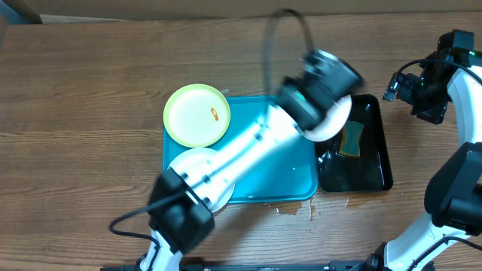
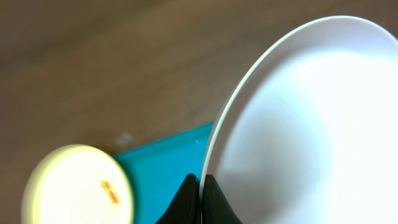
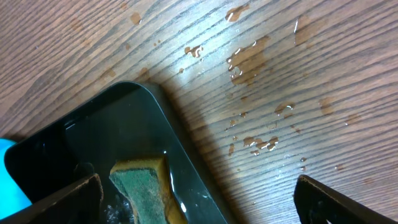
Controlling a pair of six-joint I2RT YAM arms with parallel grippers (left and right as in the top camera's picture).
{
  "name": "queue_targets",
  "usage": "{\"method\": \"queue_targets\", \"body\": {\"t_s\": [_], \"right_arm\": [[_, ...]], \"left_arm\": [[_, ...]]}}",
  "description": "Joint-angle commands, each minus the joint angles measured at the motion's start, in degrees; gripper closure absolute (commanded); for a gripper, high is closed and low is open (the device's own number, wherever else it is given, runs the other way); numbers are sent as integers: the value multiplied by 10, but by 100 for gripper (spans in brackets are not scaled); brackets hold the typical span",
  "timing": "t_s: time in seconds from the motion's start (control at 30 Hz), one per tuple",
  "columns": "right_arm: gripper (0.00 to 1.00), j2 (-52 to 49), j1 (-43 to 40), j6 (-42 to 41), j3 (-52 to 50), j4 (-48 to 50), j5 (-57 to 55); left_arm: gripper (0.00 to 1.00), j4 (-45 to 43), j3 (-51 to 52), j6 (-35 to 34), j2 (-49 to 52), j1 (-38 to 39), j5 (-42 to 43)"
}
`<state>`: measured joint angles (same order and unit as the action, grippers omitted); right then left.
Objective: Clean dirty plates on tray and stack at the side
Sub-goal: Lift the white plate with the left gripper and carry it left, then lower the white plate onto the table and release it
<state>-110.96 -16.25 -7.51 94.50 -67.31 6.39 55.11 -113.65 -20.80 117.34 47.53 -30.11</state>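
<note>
Right now the left gripper is pinching the rim of a white plate, probably for setting down at the side; the right gripper is hanging wide open, idle, with the sponge off to its left.

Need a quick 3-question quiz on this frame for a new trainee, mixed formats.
1. True or false: the left gripper grips a white plate by its rim.
2. The sponge lies: A) in the blue tray, B) in the black tray, C) on the table.
3. Which plate shows an orange smear?
Key: 1 true; 2 B; 3 the yellow-green plate.
</note>
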Motion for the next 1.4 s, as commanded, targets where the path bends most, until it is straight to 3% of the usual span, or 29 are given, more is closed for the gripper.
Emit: {"method": "queue_targets", "body": {"t_s": [0.0, 0.13, 0.23, 0.4, 0.67, 0.93, 1.37], "right_arm": [[0, 13, 0, -2, 8, 1, -3], [0, 13, 0, -2, 8, 1, -3], [0, 13, 0, -2, 8, 1, -3], [0, 13, 0, -2, 8, 1, -3], [0, 13, 0, -2, 8, 1, -3], [0, 13, 0, -2, 8, 1, -3], [0, 13, 0, -2, 8, 1, -3]], "left_arm": [[96, 6, -16, -2, 3, -119, 297], [96, 17, -16, -2, 3, -244, 467], [96, 41, -16, -2, 3, -341, 519], [96, 111, -16, 3, 3, -500, 497], [96, 193, -8, -19, 3, -672, 356], [96, 172, 24, -50, 3, -741, 269], [96, 51, 148, -49, 4, -742, 238]]}}
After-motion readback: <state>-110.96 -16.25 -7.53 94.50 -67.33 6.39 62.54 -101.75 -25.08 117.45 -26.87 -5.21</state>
